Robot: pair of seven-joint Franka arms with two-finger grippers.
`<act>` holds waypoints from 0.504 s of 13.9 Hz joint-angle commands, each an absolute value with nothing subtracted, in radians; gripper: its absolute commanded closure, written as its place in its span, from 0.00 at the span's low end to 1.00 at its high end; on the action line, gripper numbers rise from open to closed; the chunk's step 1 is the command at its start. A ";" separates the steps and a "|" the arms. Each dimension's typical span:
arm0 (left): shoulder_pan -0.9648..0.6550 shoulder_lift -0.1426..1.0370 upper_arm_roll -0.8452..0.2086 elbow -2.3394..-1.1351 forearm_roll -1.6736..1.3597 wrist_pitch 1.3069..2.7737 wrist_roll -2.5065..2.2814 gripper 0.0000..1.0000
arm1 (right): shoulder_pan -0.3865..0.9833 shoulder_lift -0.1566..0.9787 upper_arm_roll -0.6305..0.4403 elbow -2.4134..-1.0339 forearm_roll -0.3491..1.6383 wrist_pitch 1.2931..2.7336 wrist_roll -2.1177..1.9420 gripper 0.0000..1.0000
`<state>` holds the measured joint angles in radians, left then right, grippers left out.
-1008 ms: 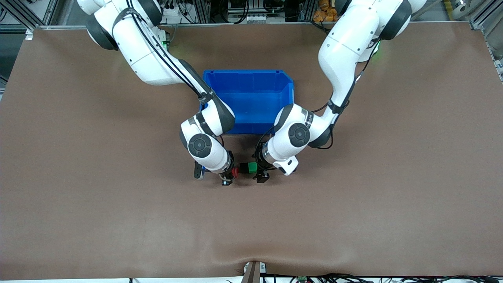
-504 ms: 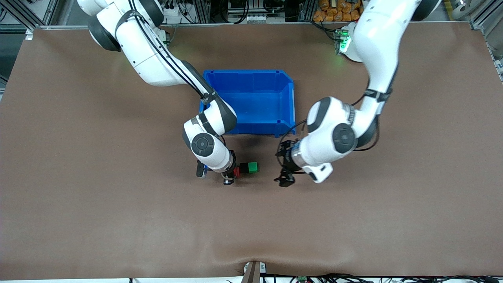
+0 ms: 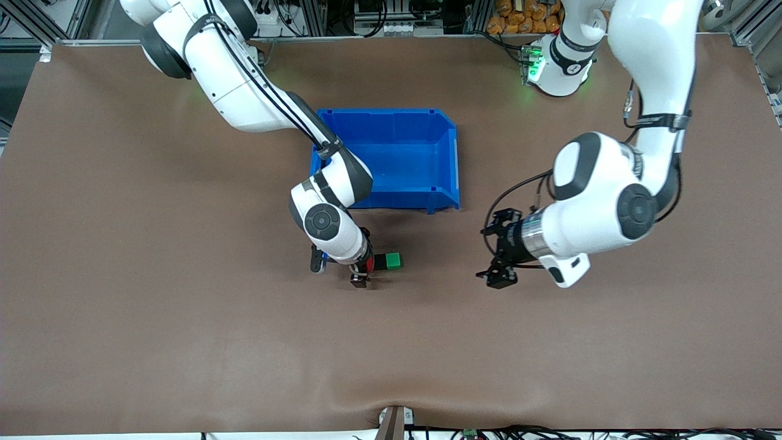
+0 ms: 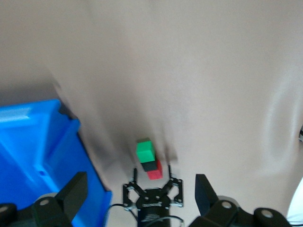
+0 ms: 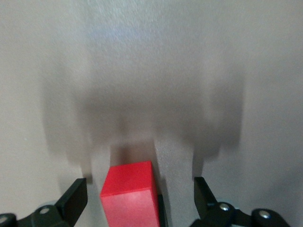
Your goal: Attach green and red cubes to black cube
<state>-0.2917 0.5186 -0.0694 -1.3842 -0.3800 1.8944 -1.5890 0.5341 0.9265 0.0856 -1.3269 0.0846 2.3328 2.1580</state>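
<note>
The red cube (image 3: 369,264), the black cube (image 3: 380,262) and the green cube (image 3: 394,261) lie in one joined row on the table, black in the middle. My right gripper (image 3: 364,266) is low at the red end and open. In the right wrist view the red cube (image 5: 129,194) sits between its fingers (image 5: 73,198) with a gap on each side. My left gripper (image 3: 498,256) hangs open and empty over bare table toward the left arm's end. The left wrist view shows the green cube (image 4: 145,150), black cube (image 4: 150,165) and red cube (image 4: 156,173) farther off.
A blue bin (image 3: 391,116) stands just farther from the front camera than the cubes, with the right arm's forearm passing over its corner. Its wall (image 4: 38,142) also shows in the left wrist view. The brown table (image 3: 183,342) lies bare around the cubes.
The left arm has pulled away from the green cube toward its own end of the table. The right gripper has opened off the red cube. The cube row has stayed in place.
</note>
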 commanded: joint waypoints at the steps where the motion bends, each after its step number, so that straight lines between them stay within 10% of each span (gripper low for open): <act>1: -0.221 0.444 -0.069 -1.408 -0.367 1.783 -1.490 0.00 | 0.512 0.882 0.083 -1.319 0.061 2.251 2.158 0.00; 7: -0.131 0.324 -0.069 -1.408 -0.247 1.597 -1.183 0.00 | 0.410 0.770 0.086 -1.296 0.054 1.988 1.837 0.00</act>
<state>-0.1427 0.3806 -0.0652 -1.3840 -0.2934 1.6366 -1.2572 0.4486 0.8352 0.0733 -1.2770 0.0635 2.0564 1.9534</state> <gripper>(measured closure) 0.000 0.000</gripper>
